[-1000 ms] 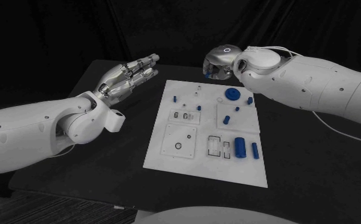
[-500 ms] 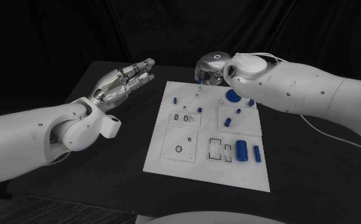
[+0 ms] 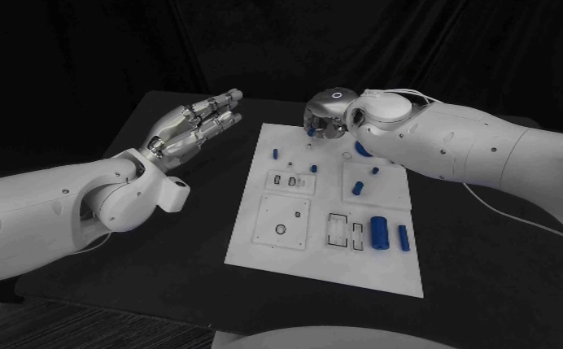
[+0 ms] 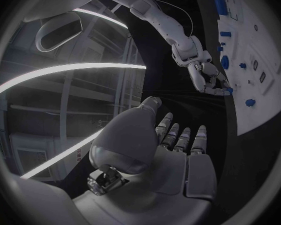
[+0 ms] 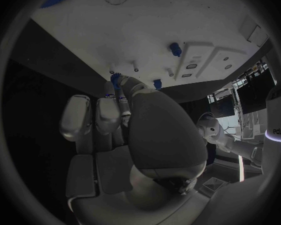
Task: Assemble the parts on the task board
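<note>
The left hand is held flat, empty, fingers extended, left of the white board. On it, blue parts are scattered. A small blue part is pinched by the right hand over the board's far edge.

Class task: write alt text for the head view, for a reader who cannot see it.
The right hand reaches down over the far edge of the white task board, which carries small blue parts. The left hand hangs open, fingers extended, above the black table beside the board.
</note>
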Robot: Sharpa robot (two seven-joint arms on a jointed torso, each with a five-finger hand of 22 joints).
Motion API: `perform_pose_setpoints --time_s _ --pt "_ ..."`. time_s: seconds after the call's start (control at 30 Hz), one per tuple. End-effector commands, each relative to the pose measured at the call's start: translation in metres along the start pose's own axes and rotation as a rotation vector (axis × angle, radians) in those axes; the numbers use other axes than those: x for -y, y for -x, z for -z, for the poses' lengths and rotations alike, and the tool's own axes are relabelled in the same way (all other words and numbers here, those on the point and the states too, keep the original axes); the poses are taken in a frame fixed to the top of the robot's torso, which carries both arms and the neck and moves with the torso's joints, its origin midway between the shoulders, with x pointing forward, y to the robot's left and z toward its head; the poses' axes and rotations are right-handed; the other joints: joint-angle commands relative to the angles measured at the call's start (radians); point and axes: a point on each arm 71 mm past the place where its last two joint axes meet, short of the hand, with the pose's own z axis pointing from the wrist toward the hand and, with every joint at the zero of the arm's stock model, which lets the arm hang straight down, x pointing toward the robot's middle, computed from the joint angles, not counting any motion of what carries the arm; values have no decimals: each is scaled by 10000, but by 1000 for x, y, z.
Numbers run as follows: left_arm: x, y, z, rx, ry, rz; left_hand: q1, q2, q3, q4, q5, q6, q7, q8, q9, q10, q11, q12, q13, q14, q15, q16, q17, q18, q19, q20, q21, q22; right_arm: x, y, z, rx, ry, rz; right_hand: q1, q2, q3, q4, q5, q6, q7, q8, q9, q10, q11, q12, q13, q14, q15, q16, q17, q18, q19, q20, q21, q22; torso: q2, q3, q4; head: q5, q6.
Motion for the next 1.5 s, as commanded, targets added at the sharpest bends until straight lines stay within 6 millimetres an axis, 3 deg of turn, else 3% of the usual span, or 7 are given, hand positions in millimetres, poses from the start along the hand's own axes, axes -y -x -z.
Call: perform_pose_setpoints --time_s 0.03,0.23,0.4,0.9,1.33,1.5 --pt "7 -1 -2 -182 -810 123 -86 80 480 37 123 39 8 69 144 3 55 32 102 6 45 -67 -83 179 57 8 -53 -27 1 -2 0 -35 -160 -27 45 -159 310 -30 3 65 126 176 365 288 -84 -77 120 24 43 152 146 -268 13 22 224 189 -25 -32 9 -10 -29" --pt "6 0 -2 -213 -777 141 -69 88 504 34 132 23 10 66 142 3 60 33 101 10 69 -63 -82 177 62 37 -49 -24 3 -2 2 173 -155 -28 53 -142 333 -41 71 50 139 158 376 283 -68 -110 117 18 56 162 167 -270 8 35 228 206 -24 -47 22 3 -32" --pt "5 1 -3 -225 -742 148 -52 94 526 26 140 11 9 64 141 1 62 25 99 12 85 -60 -80 176 66 62 -46 -22 4 0 4 451 -112 -19 34 -139 330 -31 86 50 142 155 380 286 -62 -118 117 25 60 187 208 -278 26 40 256 247 -51 -70 -2 33 -56" --pt "3 0 -5 -327 -632 210 -30 108 558 17 147 -4 15 61 139 -3 63 17 97 13 100 -58 -80 176 72 91 -41 -18 10 -2 7 363 -343 -19 4 -119 341 -16 113 19 139 127 389 249 -53 -170 109 25 64 191 209 -271 12 49 244 239 -86 -80 -23 44 -155" --pt "2 -1 -6 -396 -579 253 -30 108 558 17 147 -4 15 61 139 -3 63 17 97 13 100 -58 -80 176 72 91 -41 -18 12 -7 6 -35 -538 -46 -13 -119 354 -20 111 -55 150 74 392 194 -33 -238 101 -12 76 144 141 -264 -18 63 220 225 -97 -87 -7 19 -211" --pt "2 -1 -6 -401 -561 254 -21 116 577 15 147 -10 20 60 139 -6 62 11 96 14 109 -56 -79 177 77 110 -37 -16 11 -10 4 -43 -571 -52 -17 -118 356 -20 106 -68 152 64 393 186 -30 -250 101 -19 78 138 134 -263 -25 66 216 223 -102 -97 4 18 -284"
